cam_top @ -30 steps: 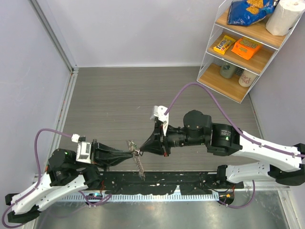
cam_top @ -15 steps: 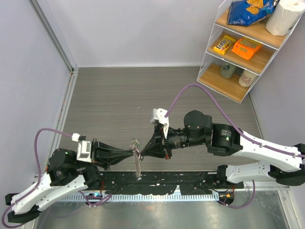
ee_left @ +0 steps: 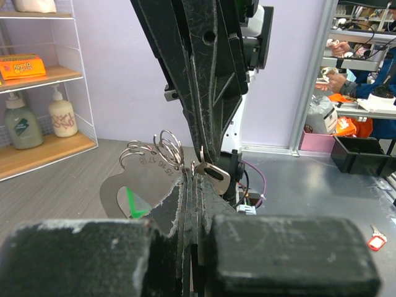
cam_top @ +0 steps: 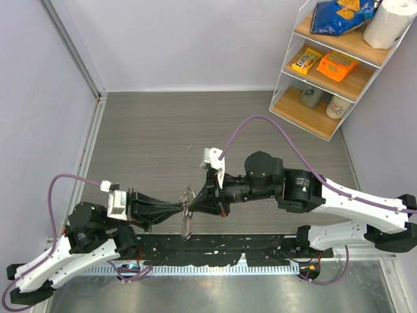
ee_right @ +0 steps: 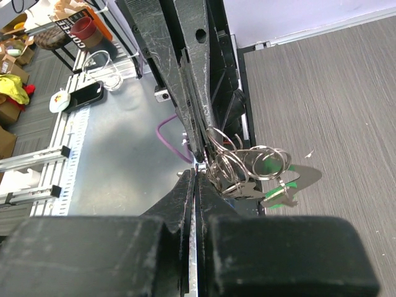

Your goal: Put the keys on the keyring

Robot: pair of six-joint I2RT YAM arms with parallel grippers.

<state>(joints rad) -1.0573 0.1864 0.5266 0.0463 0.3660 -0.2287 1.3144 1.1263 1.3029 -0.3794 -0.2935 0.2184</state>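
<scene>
My left gripper (cam_top: 184,209) and right gripper (cam_top: 193,207) meet tip to tip above the table's near edge. Both are shut. A bundle of silver wire rings, the keyring (cam_top: 188,195), hangs at the meeting point, and a chain-like strip (cam_top: 186,227) dangles below it. In the left wrist view my left gripper (ee_left: 194,180) pinches the keyring (ee_left: 162,147), with a flat silver key with green on it (ee_left: 137,190) hanging from the rings. A small silver key (ee_left: 214,177) sits at the right gripper's tip. In the right wrist view my right gripper (ee_right: 197,171) is shut beside the rings (ee_right: 247,163). No black-headed key shows.
A wire shelf (cam_top: 333,65) with snack boxes, bottles and a paper roll stands at the back right. Purple cables (cam_top: 260,124) arc over both arms. A black rail (cam_top: 215,251) runs along the table's near edge below the grippers.
Both grippers have barely moved, with the bundle between them. The dangling strip has swung left.
</scene>
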